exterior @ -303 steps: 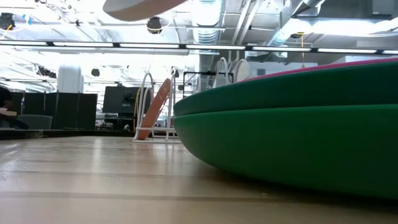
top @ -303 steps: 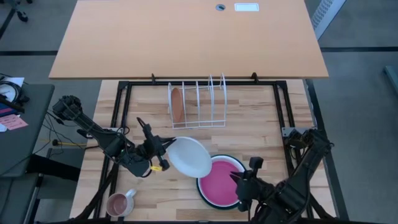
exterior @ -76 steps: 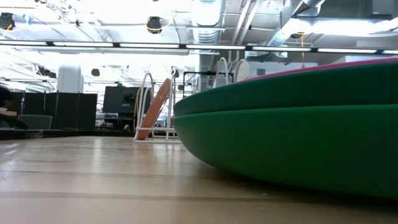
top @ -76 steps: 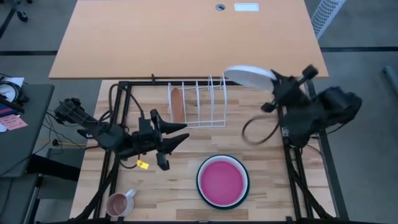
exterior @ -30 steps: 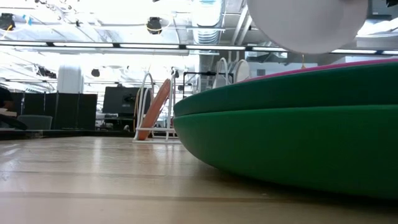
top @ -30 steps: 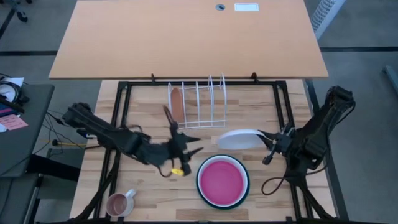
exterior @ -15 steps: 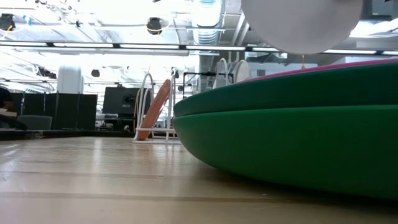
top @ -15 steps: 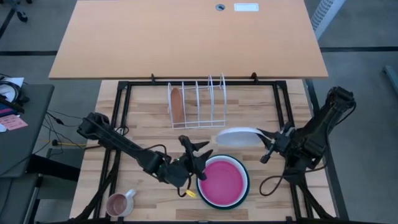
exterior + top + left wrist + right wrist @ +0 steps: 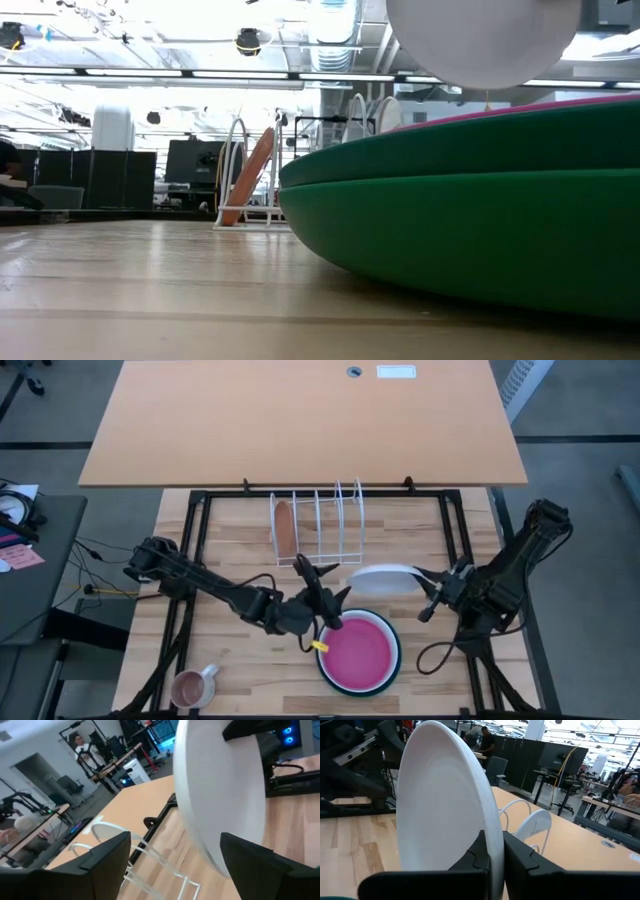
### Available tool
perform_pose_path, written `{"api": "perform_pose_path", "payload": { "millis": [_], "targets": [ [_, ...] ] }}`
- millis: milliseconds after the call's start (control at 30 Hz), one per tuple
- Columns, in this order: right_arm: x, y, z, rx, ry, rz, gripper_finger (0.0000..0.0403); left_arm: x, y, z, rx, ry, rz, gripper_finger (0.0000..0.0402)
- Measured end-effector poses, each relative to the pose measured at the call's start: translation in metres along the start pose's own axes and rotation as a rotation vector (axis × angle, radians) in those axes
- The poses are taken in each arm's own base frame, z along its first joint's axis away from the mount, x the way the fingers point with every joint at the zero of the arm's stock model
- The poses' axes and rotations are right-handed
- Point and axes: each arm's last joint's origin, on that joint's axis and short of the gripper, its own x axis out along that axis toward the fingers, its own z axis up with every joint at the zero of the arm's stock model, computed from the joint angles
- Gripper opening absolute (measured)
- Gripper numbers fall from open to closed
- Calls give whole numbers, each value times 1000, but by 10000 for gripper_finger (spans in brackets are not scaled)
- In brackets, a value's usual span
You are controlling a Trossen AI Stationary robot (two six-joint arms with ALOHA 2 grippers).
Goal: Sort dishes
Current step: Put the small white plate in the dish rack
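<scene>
A white plate (image 9: 384, 580) hangs in the air above the table, right of the middle, with my right gripper (image 9: 493, 851) shut on it. My left gripper (image 9: 326, 592) stands open just left of that plate, the plate's face (image 9: 220, 795) showing to the right in the view between its fingers, which do not touch it. A magenta pink plate (image 9: 358, 651) lies in a dark green plate (image 9: 470, 220) on the table's near side. An orange-brown plate (image 9: 284, 528) stands on edge in the white wire rack (image 9: 320, 525). My right gripper pinches the white plate's rim (image 9: 490, 831) between its two fingers, one on each face. The fingers come level from the table's right side. The plate is lifted clear, tilted on edge, above the far rim of the stacked plates.
A small pink mug (image 9: 193, 687) stands at the near left corner. Another white plate stands in the rack. Black frame rails (image 9: 195, 540) run along the table's left, right and far sides.
My left gripper has swung toward the table's right, from the middle to beside the white plate, has rolled about its own line, and its fingers stand wider apart. The white plate has passed from my left gripper to my right and moved toward the table's right and far side.
</scene>
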Motion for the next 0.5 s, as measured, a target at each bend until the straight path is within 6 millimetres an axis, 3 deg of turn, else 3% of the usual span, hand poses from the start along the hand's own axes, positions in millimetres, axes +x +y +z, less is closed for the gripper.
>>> {"api": "perform_pose_path", "payload": {
  "millis": [333,500],
  "targets": [
    [0,0,0,-7,0,-1,31,17,6,1,-46,-33,-51,258],
    [0,0,0,-7,0,-1,31,23,12,4,-87,-55,-26,213]
  ]
}}
